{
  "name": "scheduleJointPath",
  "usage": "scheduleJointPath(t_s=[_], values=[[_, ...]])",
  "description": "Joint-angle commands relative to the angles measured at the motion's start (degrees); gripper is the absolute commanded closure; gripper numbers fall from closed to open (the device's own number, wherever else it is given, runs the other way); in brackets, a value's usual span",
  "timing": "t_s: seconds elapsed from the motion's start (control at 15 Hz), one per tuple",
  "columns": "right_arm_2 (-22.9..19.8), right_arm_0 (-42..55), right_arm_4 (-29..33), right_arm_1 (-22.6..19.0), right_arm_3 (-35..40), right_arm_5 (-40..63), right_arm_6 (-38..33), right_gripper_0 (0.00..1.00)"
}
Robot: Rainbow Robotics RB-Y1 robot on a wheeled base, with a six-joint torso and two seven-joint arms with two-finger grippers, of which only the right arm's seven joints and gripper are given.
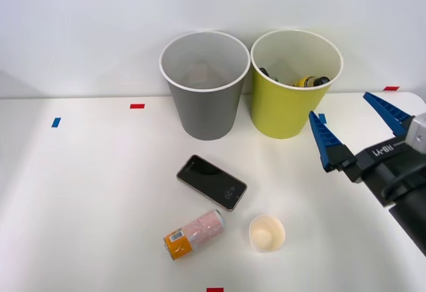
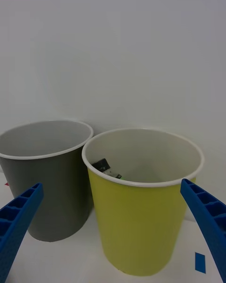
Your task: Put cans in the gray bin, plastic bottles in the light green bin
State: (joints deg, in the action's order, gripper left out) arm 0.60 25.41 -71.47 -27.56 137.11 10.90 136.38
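Note:
A pink speckled can [image 1: 194,234] with an orange end lies on its side on the white table, near the front. The gray bin [image 1: 204,102] [image 2: 52,203] stands at the back, with the light green bin [image 1: 286,106] [image 2: 139,226] touching its right side. Inside the green bin lies a yellow-labelled plastic bottle [image 1: 307,82] with a black cap; a dark piece of another item peeks over the rim in the wrist view. My right gripper [image 1: 359,129] [image 2: 113,245] hovers open and empty, to the right of and in front of the green bin.
A black smartphone [image 1: 212,182] lies flat in front of the gray bin. A cream paper cup [image 1: 267,233] stands to the right of the can. Small red tape [image 1: 137,106] and blue tape [image 1: 56,122] marks dot the table.

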Motion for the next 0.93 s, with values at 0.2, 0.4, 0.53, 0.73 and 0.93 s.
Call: scheduleJointPath(t_s=[0.2,0.4,0.53,0.73,0.93], values=[[4.6,10.7,9.9,8.7,2.0,-10.6,1.8,0.0],[4.5,13.4,13.9,15.4,2.1,-10.6,2.0,0.0],[4.0,14.8,13.9,16.6,2.1,-10.6,2.2,0.0],[3.3,16.6,14.4,17.5,2.1,-10.7,3.0,0.0],[3.4,17.0,19.6,18.9,2.1,-11.5,3.0,0.0]])
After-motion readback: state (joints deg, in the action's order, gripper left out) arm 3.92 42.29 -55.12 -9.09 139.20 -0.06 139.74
